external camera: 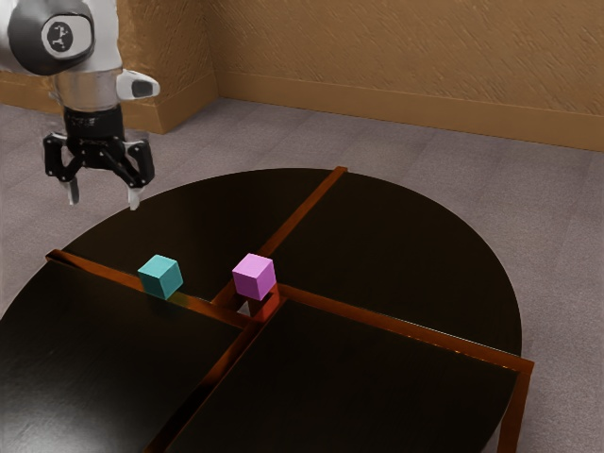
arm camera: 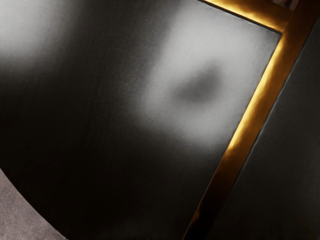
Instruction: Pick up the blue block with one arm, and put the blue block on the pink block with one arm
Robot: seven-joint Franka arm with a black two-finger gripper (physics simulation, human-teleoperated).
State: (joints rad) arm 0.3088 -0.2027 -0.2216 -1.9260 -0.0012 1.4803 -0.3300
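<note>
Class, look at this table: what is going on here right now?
The arm's black gripper hangs open and empty near the edge of the round table, at the exterior view's left. The blue block and the pink block sit apart on the table beside its wooden dividers, the pink one nearest their crossing. Nothing is picked up yet.

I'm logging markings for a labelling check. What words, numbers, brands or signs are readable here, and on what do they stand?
No readable words or numbers anywhere.
White emblem on the arm's round joint cap: a logo-like sign, no letters.
Blue block, pink block, hand: plain, no markings.
Table: plain dark top with wooden strips, no text.
</note>
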